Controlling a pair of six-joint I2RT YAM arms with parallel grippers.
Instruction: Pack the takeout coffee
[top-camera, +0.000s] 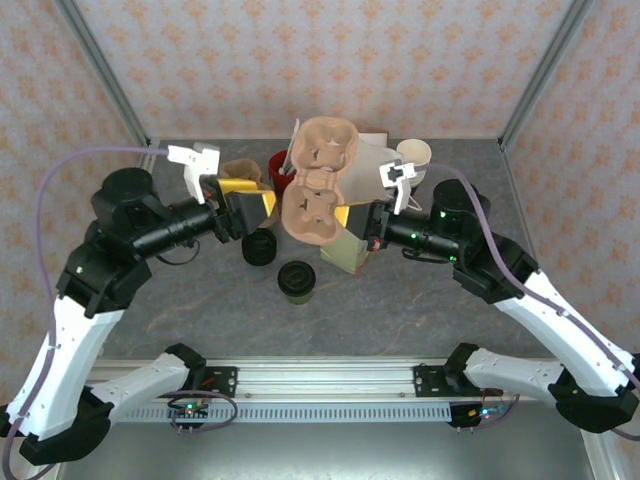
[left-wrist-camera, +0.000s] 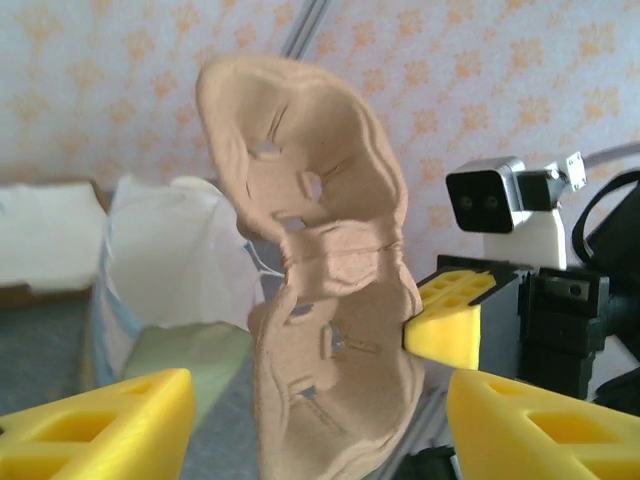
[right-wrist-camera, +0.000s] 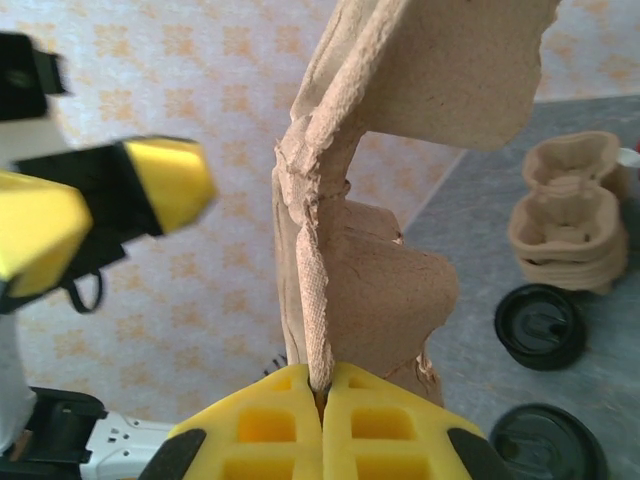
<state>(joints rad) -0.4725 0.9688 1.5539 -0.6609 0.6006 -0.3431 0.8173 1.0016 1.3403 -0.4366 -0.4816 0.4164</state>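
The takeout coffee, a small greenish cup with a black lid, stands on the table in front of both grippers; its lid is at the lower right of the right wrist view. My right gripper is shut on the edge of a brown pulp cup carrier and holds it upright in the air. My left gripper is open, to the left of the carrier and still short of it. A white paper bag stands behind the carrier.
A short stack of black lids sits left of the coffee. More pulp carriers are stacked at the back left, next to a red cup. Cream cups stand at the back right.
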